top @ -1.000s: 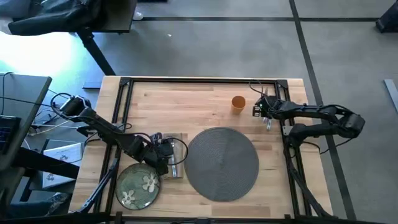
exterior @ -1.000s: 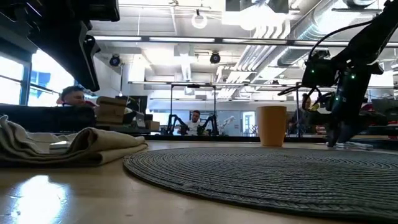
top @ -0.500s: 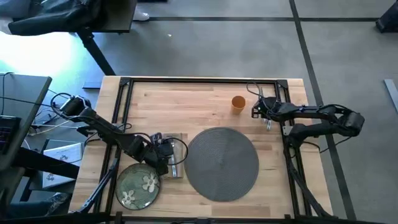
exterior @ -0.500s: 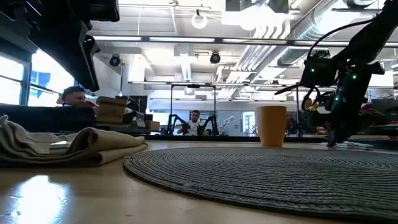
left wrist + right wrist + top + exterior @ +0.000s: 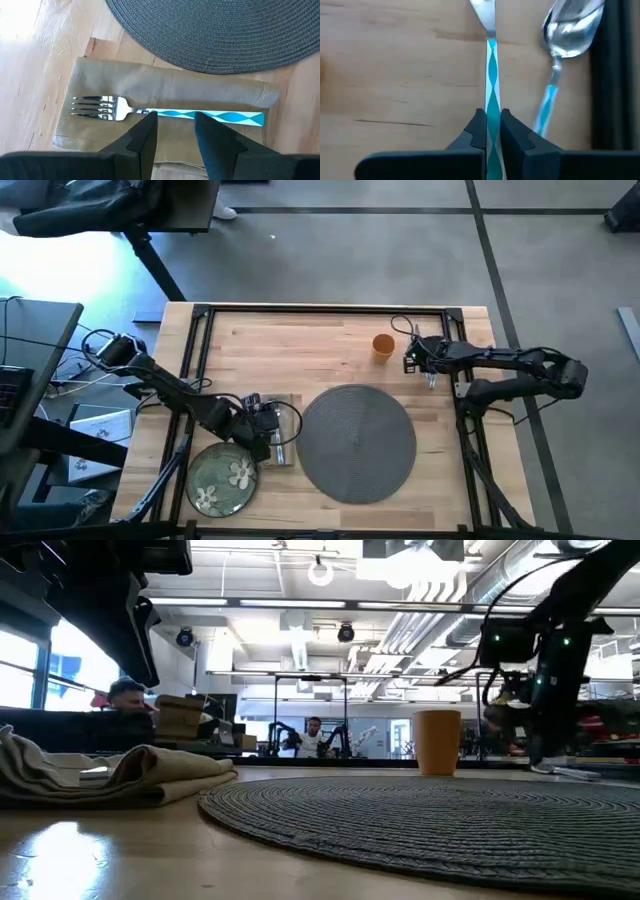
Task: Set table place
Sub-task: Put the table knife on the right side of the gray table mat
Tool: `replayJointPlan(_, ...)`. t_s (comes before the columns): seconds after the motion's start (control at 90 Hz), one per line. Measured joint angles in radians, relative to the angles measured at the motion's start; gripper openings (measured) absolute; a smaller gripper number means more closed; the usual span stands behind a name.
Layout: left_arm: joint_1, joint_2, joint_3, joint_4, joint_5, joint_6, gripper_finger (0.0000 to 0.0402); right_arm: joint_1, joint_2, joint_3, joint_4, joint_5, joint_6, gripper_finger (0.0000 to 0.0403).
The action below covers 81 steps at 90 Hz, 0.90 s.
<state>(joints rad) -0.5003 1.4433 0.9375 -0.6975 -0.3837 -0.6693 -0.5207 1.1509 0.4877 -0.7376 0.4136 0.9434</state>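
Gripping knife (image 5: 491,75): right hand (image 5: 492,131)

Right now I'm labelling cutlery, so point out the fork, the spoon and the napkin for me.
fork (image 5: 97,108), left wrist view, on its silver tines.
spoon (image 5: 572,27), right wrist view, on its shiny bowl.
napkin (image 5: 165,87), left wrist view, on the folded tan cloth above the fork.

Placemat (image 5: 358,442) mid-table (image 5: 300,345); plate (image 5: 222,478) front-left; fork (image 5: 165,113) on napkin (image 5: 170,92); cup (image 5: 383,345) upright, back; knife (image 5: 491,100), spoon (image 5: 560,50) beside it.
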Motion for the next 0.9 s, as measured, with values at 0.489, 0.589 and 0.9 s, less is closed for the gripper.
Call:
replayJointPlan(0.489,0.000,0.000,0.000,0.019,-0.011,0.000,0.0115,0.340,-0.213,0.060,-0.246,-0.023,0.345,0.0002)
replayJointPlan(0.589,0.000,0.000,0.000,0.019,-0.012,0.000,0.0115,0.415,-0.214,0.080,-0.260,0.026,0.433,0.0002)
replayJointPlan(0.9,0.000,0.000,0.000,0.020,-0.008,0.000,0.0115,0.526,-0.214,0.080,-0.260,0.023,0.574,0.0002)
